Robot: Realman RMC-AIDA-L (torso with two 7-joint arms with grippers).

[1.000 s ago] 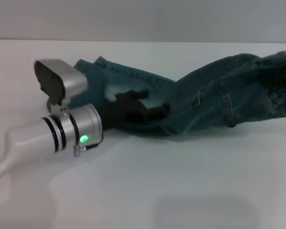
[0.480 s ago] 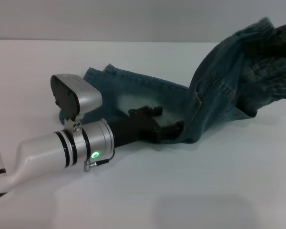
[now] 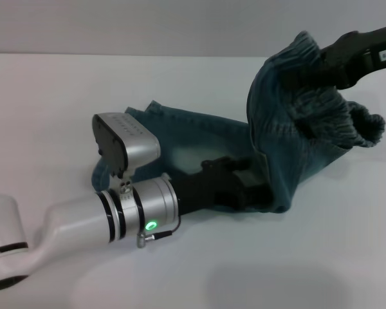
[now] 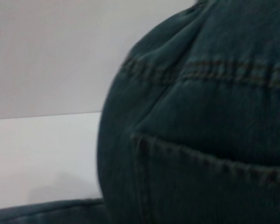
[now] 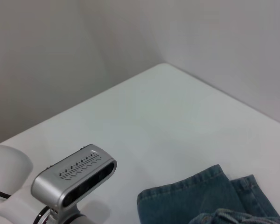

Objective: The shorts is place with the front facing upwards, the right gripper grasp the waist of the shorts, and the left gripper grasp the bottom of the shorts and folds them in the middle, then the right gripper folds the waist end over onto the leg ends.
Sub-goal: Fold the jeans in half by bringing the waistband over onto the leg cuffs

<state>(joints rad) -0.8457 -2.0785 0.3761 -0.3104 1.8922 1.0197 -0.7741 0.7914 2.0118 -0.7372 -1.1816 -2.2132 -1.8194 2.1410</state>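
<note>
The blue denim shorts (image 3: pixel 199 132) lie on the white table with the leg ends flat at the left. The waist end (image 3: pixel 302 122) is lifted off the table and bunched, arching over toward the legs. My right gripper (image 3: pixel 311 72) comes in from the upper right and is shut on that waist. My left gripper (image 3: pixel 248 191) rests low at the middle of the shorts, its tip tucked under the raised denim. Close denim with a seam (image 4: pixel 200 130) fills the right part of the left wrist view. The right wrist view looks down on the leg ends (image 5: pixel 200 196).
The white table (image 3: pixel 309 257) spreads around the shorts, with a pale wall behind it. The left arm's silver wrist and camera housing (image 3: pixel 125 145) sit over the near-left part of the shorts, and that housing (image 5: pixel 74 177) also shows in the right wrist view.
The right gripper has raised the waist end and carried it left, over the legs. The left arm has shifted right and nearer, staying at the fold.
</note>
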